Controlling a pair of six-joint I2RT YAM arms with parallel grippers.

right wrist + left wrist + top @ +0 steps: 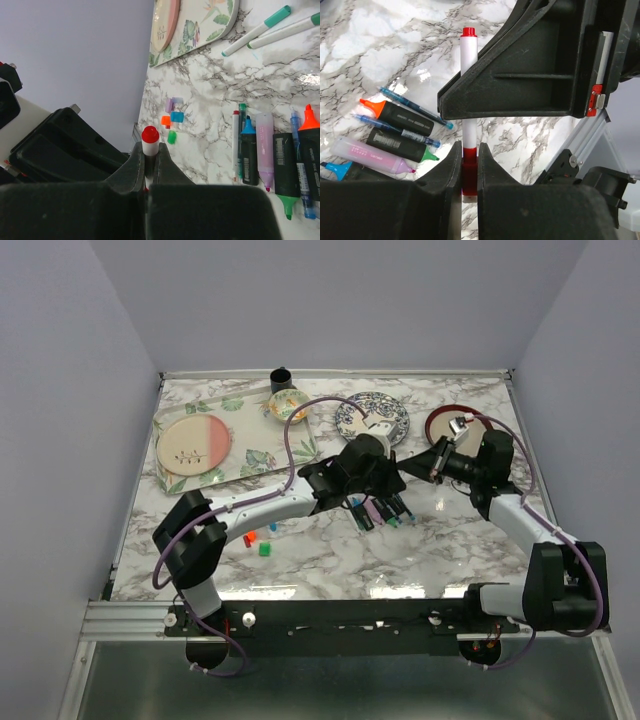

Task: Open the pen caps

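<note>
Both grippers hold one thin white-barrelled pen in the air over mid-table. My left gripper is shut on its red cap, which still joins the barrel. My right gripper is shut on the white barrel, and the pen's red butt end pokes out past its fingertips. In the top view the left gripper and right gripper meet nose to nose. Loose caps lie on the table: lilac, blue, orange, green. Other pens and highlighters lie in a row below.
A floral tray with a pink plate sits at the back left. A black cup, a small bowl, a blue patterned plate and a dark red plate stand along the back. Two teal-capped pens lie by the tray.
</note>
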